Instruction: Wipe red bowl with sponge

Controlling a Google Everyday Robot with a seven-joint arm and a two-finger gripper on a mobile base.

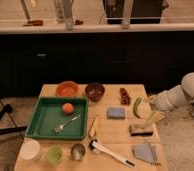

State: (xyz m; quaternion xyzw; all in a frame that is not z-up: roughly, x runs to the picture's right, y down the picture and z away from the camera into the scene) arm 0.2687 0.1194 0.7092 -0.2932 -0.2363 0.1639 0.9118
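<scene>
We see only part of the arm (182, 95); the rest runs off the right edge. The gripper (154, 119) hangs at the right side of the desk (115, 134), over the dark brown block (141, 130). We cannot tell whether they touch. Its fingers are spread wide and hold nothing. The sponge (116, 113) lies flat mid-desk, left of the gripper. The red bowl (67, 89) sits at the far edge, beside the maroon bowl (95, 91).

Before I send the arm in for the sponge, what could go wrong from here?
The gripper, jaws open, hangs right by the brown block; it could grab that instead of the sponge.
The green pepper lies between gripper and sponge; a sideways sweep may knock it.
The red bowl sits close beside the dark bowl; wiping could land in the wrong one.
</scene>
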